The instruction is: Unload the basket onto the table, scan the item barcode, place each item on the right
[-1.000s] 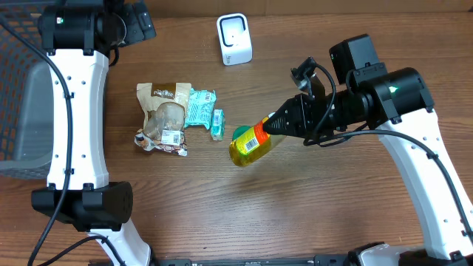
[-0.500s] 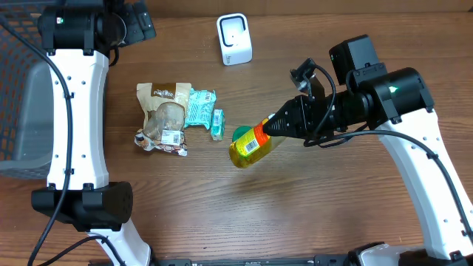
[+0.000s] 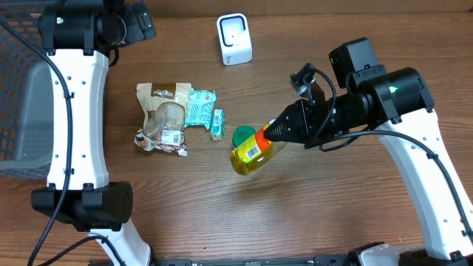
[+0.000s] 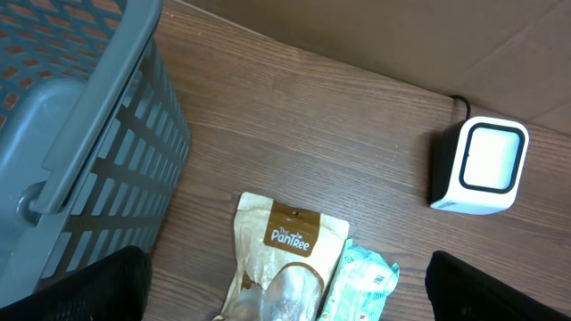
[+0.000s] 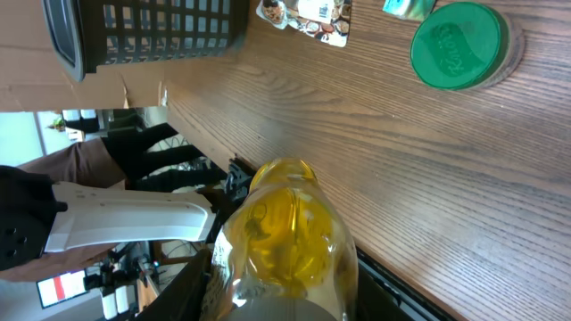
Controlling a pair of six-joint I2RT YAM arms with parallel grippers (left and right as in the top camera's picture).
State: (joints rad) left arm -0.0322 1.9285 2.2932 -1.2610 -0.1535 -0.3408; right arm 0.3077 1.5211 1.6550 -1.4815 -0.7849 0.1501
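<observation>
While the right gripper (image 3: 270, 131) is clamped on the yellow bottle (image 3: 250, 152), white scanner (image 3: 234, 39) well apart, left gripper (image 4: 285, 299) spread wide.

Brown wood-grain bench (image 3: 222, 214) fills the overhead view, the grain running left to right, and the light on it is soft and even. Along the far edge stands a strip of plain tan cardboard (image 4: 375, 36) as a backing, and the left wrist view shows a crease slanting across it. Now the right wrist view, tilted hard: the bench's edge cuts across the frame and the room (image 5: 27, 143) opens beyond it. There's a bright pale patch out there, with dark tangled shapes beside it, too blurred to name. Another tan cardboard scrap (image 5: 89, 85) sits just past that edge.
</observation>
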